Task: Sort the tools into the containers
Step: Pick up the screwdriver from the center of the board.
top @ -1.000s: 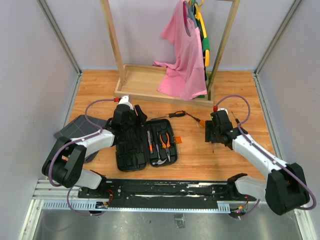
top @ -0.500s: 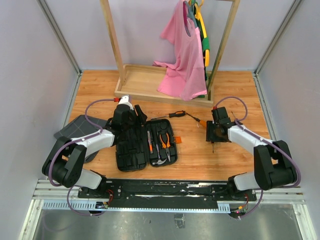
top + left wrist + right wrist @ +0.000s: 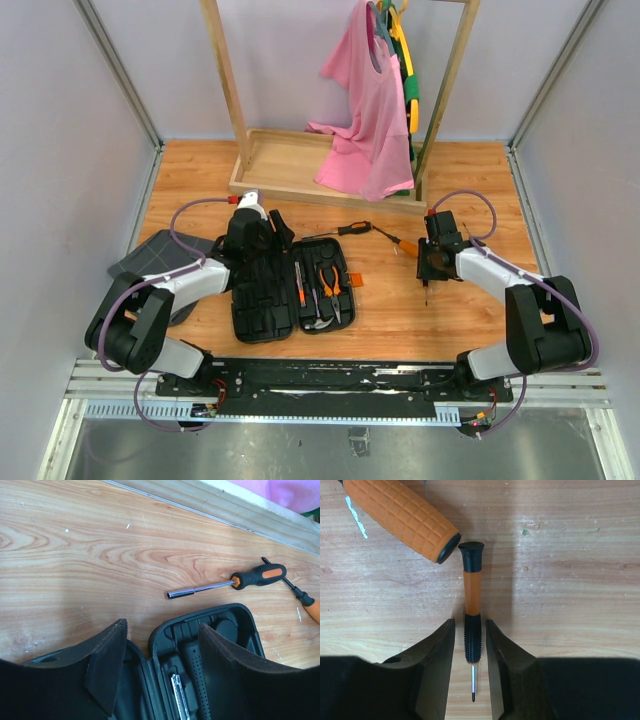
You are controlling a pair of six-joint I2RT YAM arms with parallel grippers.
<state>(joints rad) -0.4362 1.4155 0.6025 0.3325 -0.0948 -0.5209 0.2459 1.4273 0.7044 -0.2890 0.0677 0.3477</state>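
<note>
The black tool case lies open in front of the left arm, with pliers, a hammer and a screwdriver in its right half. My left gripper hangs open and empty over the case's far edge. A black-and-orange screwdriver and an orange-handled one lie on the table beyond the case. My right gripper is down at the table, its jaws narrowly open on either side of a small orange-and-black screwdriver, with thin gaps showing.
A fat orange handle lies just ahead of the small screwdriver. A wooden rack base with a hanging pink shirt stands at the back. Dark grey gridded fabric lies at the left.
My right arm has folded its elbow in, and its gripper has shifted slightly farther back over the small screwdriver. The left arm has not moved.
</note>
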